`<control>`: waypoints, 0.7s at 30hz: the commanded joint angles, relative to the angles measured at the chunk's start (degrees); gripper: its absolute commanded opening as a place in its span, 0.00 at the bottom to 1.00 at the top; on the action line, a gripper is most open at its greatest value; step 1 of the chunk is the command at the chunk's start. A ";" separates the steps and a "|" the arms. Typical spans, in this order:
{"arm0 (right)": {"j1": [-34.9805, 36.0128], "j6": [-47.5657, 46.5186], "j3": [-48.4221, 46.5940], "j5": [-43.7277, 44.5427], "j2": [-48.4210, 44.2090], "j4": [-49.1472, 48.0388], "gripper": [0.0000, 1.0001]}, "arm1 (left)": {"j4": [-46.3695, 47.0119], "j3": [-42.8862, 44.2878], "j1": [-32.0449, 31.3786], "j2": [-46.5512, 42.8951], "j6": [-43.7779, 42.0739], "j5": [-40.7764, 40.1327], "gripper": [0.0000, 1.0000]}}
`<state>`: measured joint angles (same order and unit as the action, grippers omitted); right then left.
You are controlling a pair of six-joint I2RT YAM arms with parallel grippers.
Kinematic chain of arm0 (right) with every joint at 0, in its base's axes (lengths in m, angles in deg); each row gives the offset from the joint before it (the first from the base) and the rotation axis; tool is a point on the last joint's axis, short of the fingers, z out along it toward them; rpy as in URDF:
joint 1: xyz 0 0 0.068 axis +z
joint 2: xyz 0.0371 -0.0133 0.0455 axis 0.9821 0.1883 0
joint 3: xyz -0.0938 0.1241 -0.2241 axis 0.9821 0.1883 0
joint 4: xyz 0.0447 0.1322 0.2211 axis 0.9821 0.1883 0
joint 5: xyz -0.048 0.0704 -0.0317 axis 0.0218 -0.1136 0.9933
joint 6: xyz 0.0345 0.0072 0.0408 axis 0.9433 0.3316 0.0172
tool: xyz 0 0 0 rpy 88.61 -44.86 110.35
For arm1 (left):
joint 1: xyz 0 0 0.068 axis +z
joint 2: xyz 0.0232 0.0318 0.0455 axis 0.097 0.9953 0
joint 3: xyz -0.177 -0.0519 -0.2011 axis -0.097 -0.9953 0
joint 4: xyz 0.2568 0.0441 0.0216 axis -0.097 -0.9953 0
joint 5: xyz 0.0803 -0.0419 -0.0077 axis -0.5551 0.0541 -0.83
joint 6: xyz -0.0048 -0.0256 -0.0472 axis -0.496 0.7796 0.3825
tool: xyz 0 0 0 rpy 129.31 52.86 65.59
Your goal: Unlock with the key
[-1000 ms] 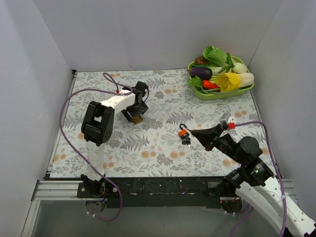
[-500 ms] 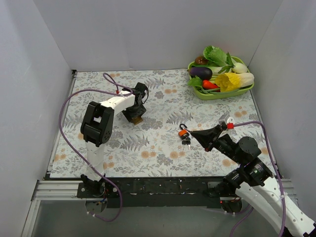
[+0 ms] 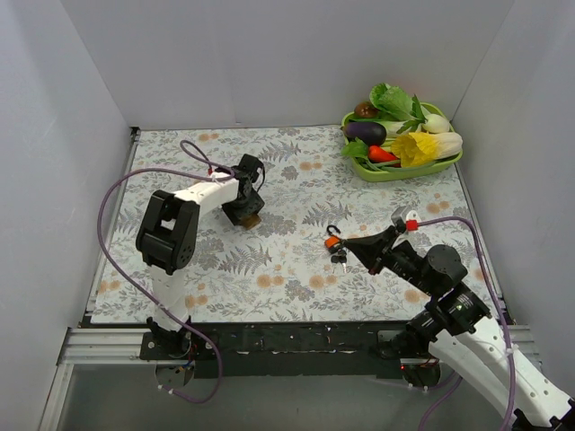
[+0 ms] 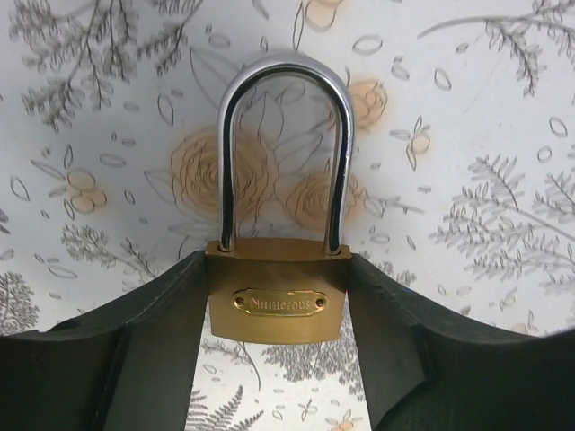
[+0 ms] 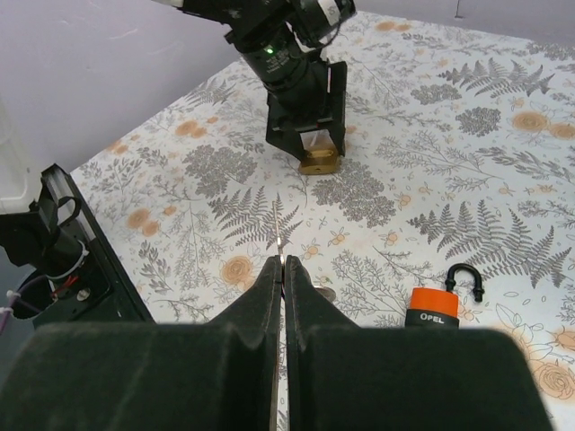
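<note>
Brass padlock (image 4: 277, 305) front and centre on the left wrist camera, and the left gripper (image 3: 244, 208) has it clamped: the two dark fingers (image 4: 171, 332) press on either side of the body, jaws only as wide as the lock itself. Its silver shackle (image 4: 286, 153) is seated in the body at both ends and points away from the wrist, over the floral tablecloth (image 3: 296, 278). From above, the lock sits at the tip of the left arm, left of the table's middle, low over the cloth; whether it touches the cloth I cannot tell.

Over to the right gripper (image 5: 281, 269). Its fingers are squeezed together, with a thin sliver of metal, the key (image 5: 280, 244), poking out between the pads. An orange-and-black padlock (image 5: 433, 308) with a small black shackle lies just right of the fingertips in the wrist view; from above it sits right at the tip of the gripper.

The lock is well apart from the key. From the right wrist it is straight ahead, up the frame, with the left gripper standing over it. From above, the right gripper points left across the table, and the lock sits further left and a little further back. A green tray (image 3: 406, 172) of vegetables sits in the far right corner.
</note>
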<state>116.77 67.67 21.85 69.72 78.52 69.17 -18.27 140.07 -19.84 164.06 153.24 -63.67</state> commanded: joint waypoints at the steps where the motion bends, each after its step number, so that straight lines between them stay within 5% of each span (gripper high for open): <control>1: 0.17 1.52 0.80 -0.07 3.04 -5.38 0.01 | 6.72 -6.62 -0.26 -9.41 4.43 7.12 0.00; 12: 2.00 3.72 5.37 -0.60 18.14 -21.02 0.01 | 23.70 -23.32 -0.34 -23.92 18.13 22.32 0.00; 21: 11.32 5.12 7.83 10.03 29.91 -36.21 0.01 | 35.31 -33.52 -0.26 -32.62 30.53 26.46 0.00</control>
<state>125.10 71.45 28.10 74.69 103.83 45.92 8.85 107.83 -20.04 137.31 169.27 -40.98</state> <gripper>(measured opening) 0.029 0.573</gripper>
